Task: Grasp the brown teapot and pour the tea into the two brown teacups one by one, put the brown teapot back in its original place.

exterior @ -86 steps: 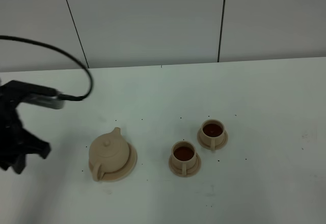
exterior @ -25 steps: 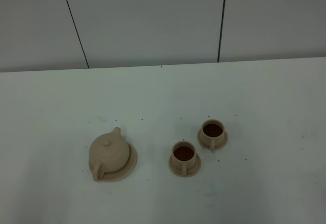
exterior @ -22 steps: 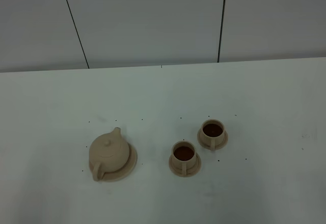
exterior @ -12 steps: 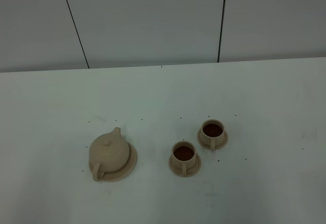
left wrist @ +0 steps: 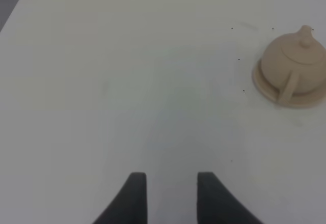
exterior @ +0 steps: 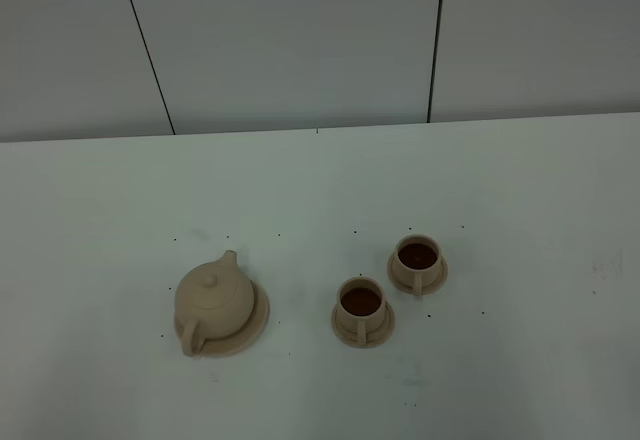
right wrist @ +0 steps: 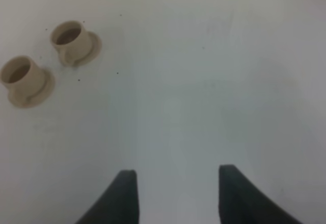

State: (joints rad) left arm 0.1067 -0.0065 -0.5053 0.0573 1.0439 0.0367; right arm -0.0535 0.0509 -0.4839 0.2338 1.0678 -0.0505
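Observation:
The brown teapot sits upright on its wide tan saucer disc at the left of the white table; it also shows in the left wrist view. The two brown teacups stand on their small saucers, one nearer the front and one behind it to the right; both hold dark tea. They also show in the right wrist view, one and the other. My left gripper is open and empty, far from the teapot. My right gripper is open and empty, far from the cups. Neither arm shows in the exterior high view.
The white table runs back to a grey panelled wall. Small dark specks dot the table around the cups and teapot.
The left arm, at the left edge 3.4 s ago, has left the exterior high view. Teapot and cups have not moved over the last second.

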